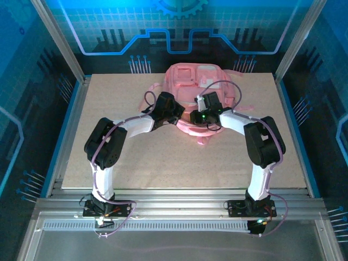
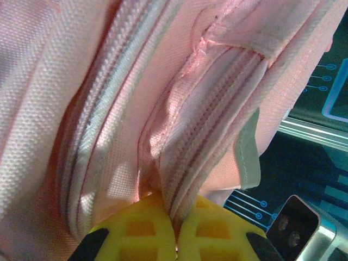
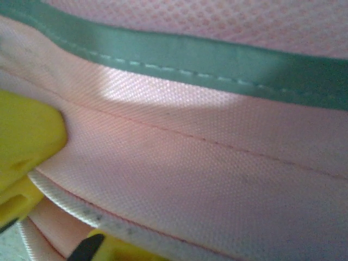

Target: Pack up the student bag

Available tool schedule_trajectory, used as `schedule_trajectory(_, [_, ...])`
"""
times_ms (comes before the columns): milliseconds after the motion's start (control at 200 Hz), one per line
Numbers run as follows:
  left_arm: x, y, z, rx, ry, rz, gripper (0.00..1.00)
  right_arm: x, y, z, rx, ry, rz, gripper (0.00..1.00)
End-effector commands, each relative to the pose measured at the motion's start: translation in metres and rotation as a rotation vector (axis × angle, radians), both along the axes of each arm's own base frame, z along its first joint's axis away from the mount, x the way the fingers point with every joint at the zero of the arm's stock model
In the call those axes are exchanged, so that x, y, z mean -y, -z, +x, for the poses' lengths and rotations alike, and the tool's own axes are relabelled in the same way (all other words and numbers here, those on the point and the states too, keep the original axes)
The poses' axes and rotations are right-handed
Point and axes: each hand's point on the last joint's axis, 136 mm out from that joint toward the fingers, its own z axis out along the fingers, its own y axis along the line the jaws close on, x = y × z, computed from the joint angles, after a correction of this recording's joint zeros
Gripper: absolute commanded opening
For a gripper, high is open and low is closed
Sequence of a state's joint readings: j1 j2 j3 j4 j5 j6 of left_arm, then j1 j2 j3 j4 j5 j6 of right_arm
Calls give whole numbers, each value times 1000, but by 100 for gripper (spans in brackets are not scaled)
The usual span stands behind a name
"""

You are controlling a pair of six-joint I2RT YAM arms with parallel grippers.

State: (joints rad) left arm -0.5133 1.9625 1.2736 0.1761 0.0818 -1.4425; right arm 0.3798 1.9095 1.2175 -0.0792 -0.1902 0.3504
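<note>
From the top external camera I see one student bag (image 1: 198, 89), pink, lying at the far middle of the table (image 1: 109, 163). Its long axis runs from far to near. The end with the whitish patch (image 1: 191, 72) points away from my bases, and the front faces up. Both of my arms bend inward over the bag's near half. My left gripper (image 1: 175, 114) and right gripper (image 1: 194, 118) sit close together on that end.

In the left wrist camera, my left gripper (image 2: 175, 236) has its two yellow fingers (image 2: 141, 231) pressed together on a raised fold of the student bag (image 2: 109, 109). Two zip lines run up the cloth, and one goes straight down between the pads.

In the right wrist camera, pink weave of the student bag (image 3: 206, 163) lies under a green stitched binding (image 3: 179, 57). One yellow finger (image 3: 24, 141) of my right gripper (image 3: 65, 201) is at the left and the other at the bottom edge. A white-edged layer of the bag runs between them, but I cannot tell how tightly they bear on it.
</note>
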Motion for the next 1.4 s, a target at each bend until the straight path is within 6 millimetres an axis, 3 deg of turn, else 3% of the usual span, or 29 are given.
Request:
schedule_trajectory(0, [23,-50,-13,84,100,-113,0,-7,-27,20,122,23,39,0])
schedule_trajectory(190, [6,-44,-2,98,75,-67,0,11,-32,-7,84,-9,36,0])
schedule_trajectory(415, [5,-39,1,99,70,-69,0,51,-1,-27,-11,31,-111,0])
schedule_trajectory(585, [1,-40,5,101,69,-60,0,72,2,-42,-58,29,-174,0])
schedule_trajectory(735, [-5,-42,6,103,66,-54,0,107,4,-55,-121,63,-281,0])
schedule_trajectory(911, [-12,-45,-2,98,88,-66,0,151,-1,-46,-162,182,-319,0])
schedule_trajectory(1031, [-21,-47,-8,90,128,-45,0,173,-12,-37,-135,174,-402,0])
schedule_trajectory(1186, [-31,-46,-16,62,228,5,0,166,-22,-16,-48,-43,-453,0])
schedule_trajectory(1396, [-45,-49,-32,38,389,51,0,150,-17,21,64,-353,-489,0])
